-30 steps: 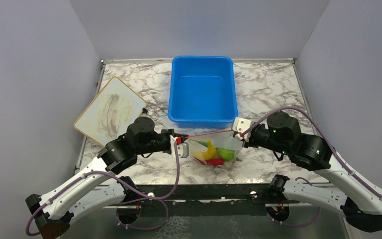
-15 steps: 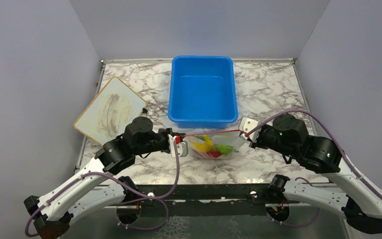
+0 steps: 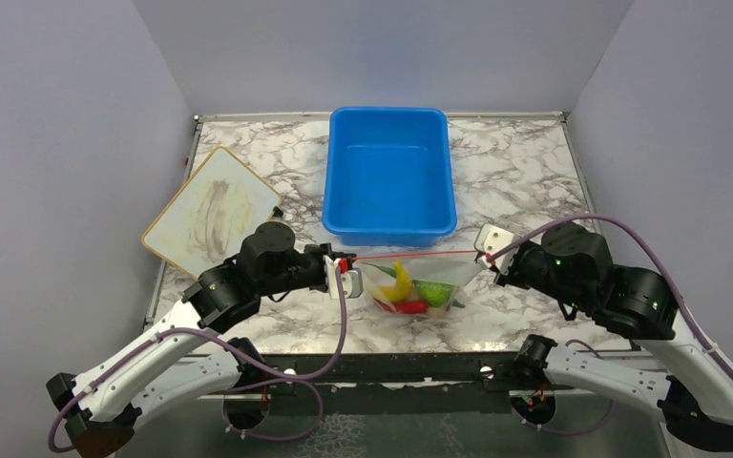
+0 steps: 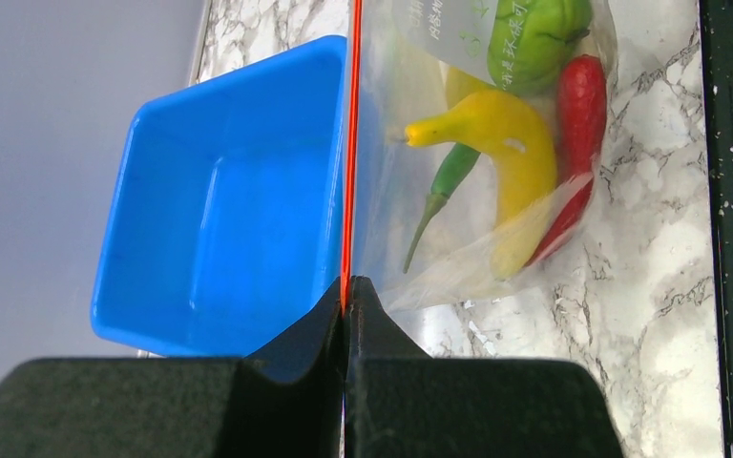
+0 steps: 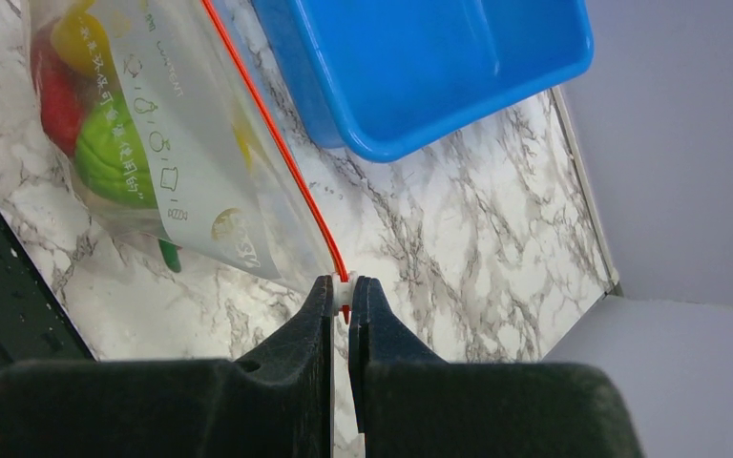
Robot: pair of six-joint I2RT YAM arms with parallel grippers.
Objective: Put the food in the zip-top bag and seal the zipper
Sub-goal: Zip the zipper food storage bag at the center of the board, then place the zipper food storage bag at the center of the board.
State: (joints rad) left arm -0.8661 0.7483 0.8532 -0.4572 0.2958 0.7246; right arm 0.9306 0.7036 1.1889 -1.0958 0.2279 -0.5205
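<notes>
The clear zip-top bag (image 3: 418, 283) hangs between both grippers, just above the marble table in front of the tub. Its orange-red zipper (image 3: 410, 255) is stretched taut in a straight line. Inside the bag lie food pieces: a yellow banana (image 3: 399, 283), a green bell pepper and a red chili (image 3: 410, 307). My left gripper (image 3: 346, 270) is shut on the zipper's left end (image 4: 351, 143). My right gripper (image 3: 485, 250) is shut on the white slider at the zipper's right end (image 5: 343, 283). The left wrist view shows the banana (image 4: 506, 143), bell pepper and chili (image 4: 577, 105) through the plastic.
An empty blue tub (image 3: 389, 172) stands right behind the bag. A wood-framed whiteboard (image 3: 212, 210) lies at the table's left edge. The table's black front rail (image 3: 410, 363) runs just below the bag. Grey walls close in both sides.
My right gripper has slid to the right along the zipper, and the strip is now longer and taut. The bag with the food shifted and swung slightly. The left gripper stayed in place.
</notes>
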